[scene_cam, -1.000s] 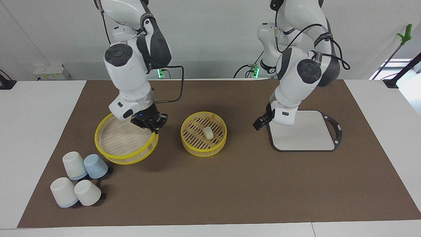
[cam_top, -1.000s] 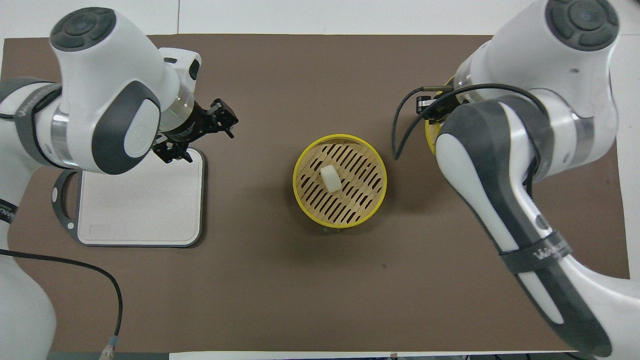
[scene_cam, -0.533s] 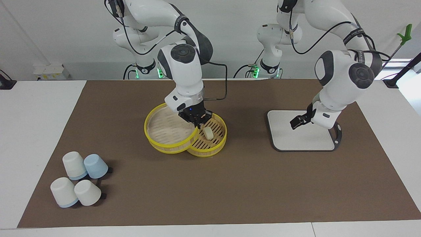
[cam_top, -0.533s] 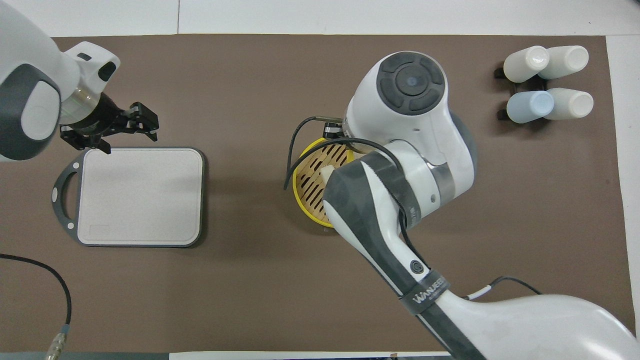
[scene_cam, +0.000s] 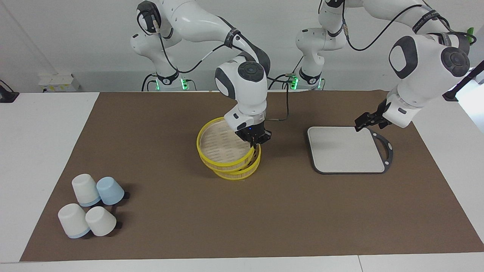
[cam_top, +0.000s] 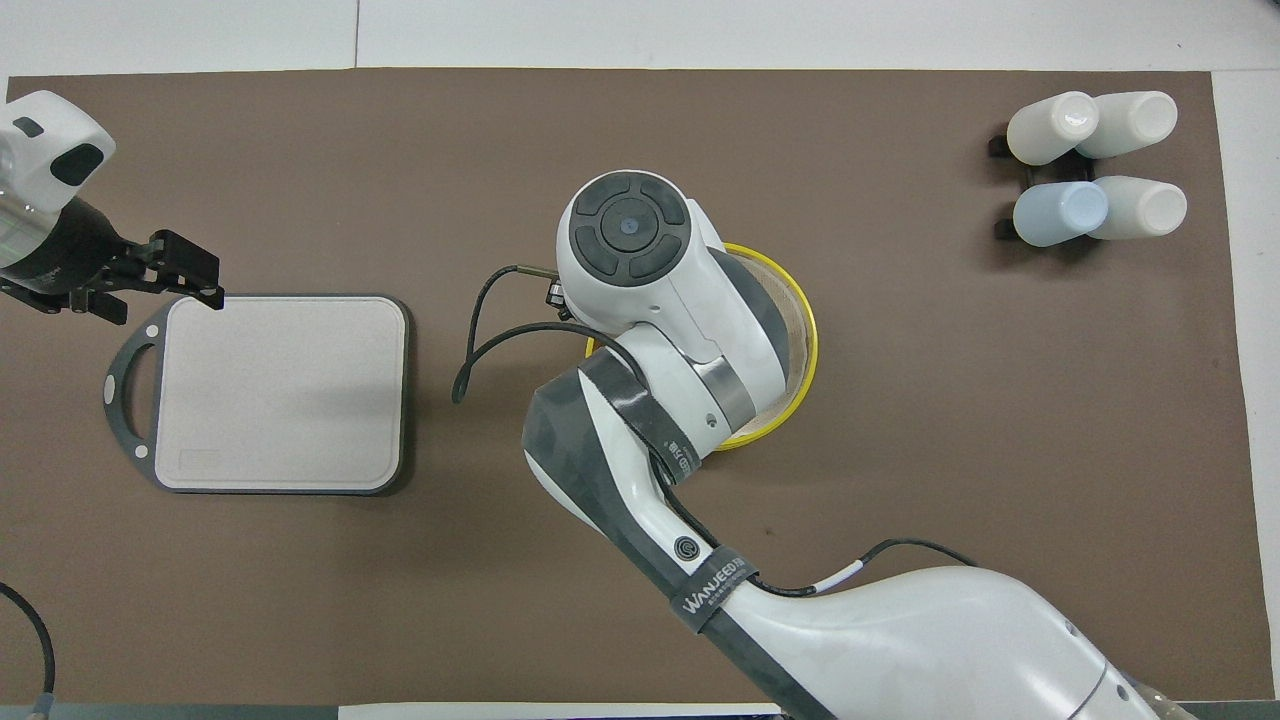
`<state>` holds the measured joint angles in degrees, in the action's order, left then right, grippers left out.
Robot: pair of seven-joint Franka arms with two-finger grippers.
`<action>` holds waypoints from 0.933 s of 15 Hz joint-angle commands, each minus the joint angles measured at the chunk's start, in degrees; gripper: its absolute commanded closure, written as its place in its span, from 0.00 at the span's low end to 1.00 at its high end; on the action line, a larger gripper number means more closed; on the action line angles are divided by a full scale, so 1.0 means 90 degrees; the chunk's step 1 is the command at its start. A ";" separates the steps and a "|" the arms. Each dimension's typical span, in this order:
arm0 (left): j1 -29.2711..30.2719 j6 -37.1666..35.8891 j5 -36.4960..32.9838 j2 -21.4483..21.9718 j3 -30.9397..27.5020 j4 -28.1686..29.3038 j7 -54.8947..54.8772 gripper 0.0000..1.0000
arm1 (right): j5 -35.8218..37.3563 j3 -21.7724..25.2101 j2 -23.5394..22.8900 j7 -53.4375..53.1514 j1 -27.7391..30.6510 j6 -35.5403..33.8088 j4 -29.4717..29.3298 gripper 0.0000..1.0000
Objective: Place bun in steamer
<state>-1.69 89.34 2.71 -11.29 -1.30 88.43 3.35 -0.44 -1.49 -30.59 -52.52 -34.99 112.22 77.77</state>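
- The right claw (scene_cam: 255, 142) is clamped shut on the rim of the steamer lid (scene_cam: 223, 148), holding it over the steamer basket (scene_cam: 242, 172) at mid-bench.
- The lid is tilted: its edge toward the right arm's end of the bench sits higher, and its pinched edge dips to the basket rim. Whether the two rims touch cannot be told.
- The bun does not show in either view; the lid and the right arm cover the basket's inside, so its place and long axis cannot be read.
- In the overhead view the right arm hides most of the steamer, leaving only an arc of yellow rim (cam_top: 803, 345). A dark band on that arm reads "WANJEED"; the rest is cut off.
- The grey board (scene_cam: 346, 149) lies toward the left arm's end of the bench, handle loop outward.
- The left claw (scene_cam: 366, 121) waits with its fingers spread and nothing between them, over the board's corner farthest from the robots.
- Four upturned cups (scene_cam: 92, 206), three white and one pale blue, stand clustered farthest from the robots, toward the right arm's end.
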 commanded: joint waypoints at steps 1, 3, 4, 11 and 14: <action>0.0187 -0.0112 -0.0126 0.0510 0.0154 0.0553 -0.0177 0.00 | 0.0234 0.0039 -0.0204 -0.0258 -0.0165 0.0060 -0.0224 1.00; 0.0187 -0.0015 -0.0126 0.0931 0.0164 0.1052 -0.0245 0.00 | 0.0292 0.0029 -0.0253 -0.0327 -0.0233 0.0206 -0.0214 1.00; 0.0207 -0.0073 -0.0126 0.0952 0.0193 0.1063 -0.0245 0.00 | 0.0302 0.0029 -0.0292 -0.0366 -0.0282 0.0246 -0.0214 1.00; 0.0422 0.0093 -0.0126 0.1079 0.0486 0.1073 -0.0265 0.00 | 0.0341 0.0029 -0.0302 -0.0366 -0.0283 0.0451 -0.0165 1.00; 0.0441 0.0093 -0.0126 0.1253 0.0486 0.1238 -0.0381 0.00 | 0.0371 0.0020 -0.0283 -0.0356 -0.0263 0.0733 0.0078 1.00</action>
<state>1.14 89.62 2.68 -3.16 2.24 96.28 1.83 1.56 -1.43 -32.61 -54.72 -37.40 116.20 77.49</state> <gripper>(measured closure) 0.000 0.921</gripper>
